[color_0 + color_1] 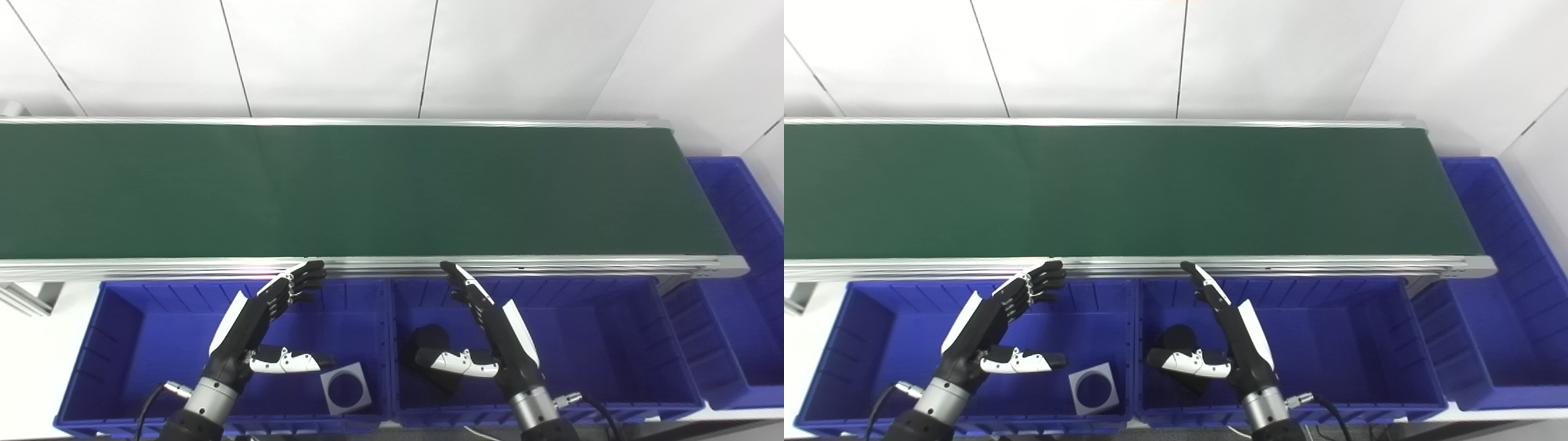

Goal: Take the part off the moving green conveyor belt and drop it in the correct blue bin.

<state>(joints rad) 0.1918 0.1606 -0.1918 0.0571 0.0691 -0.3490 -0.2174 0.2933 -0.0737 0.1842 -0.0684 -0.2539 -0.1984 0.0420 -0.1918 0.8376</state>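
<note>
The green conveyor belt [367, 190] runs across the view and carries no part. My left hand [260, 327] hovers open over the left blue bin [122, 318], fingers stretched toward the belt's near rail. My right hand [490, 331] is open too, above the middle blue bin [612, 331]. A grey square plate with a round hole [346, 388] lies in the left bin. In the middle bin lies a black part [429, 343], partly hidden behind my right thumb.
A third blue bin [735, 245] stands at the belt's right end. The belt's silver rail [551, 264] runs just beyond both sets of fingertips. White wall panels rise behind the belt.
</note>
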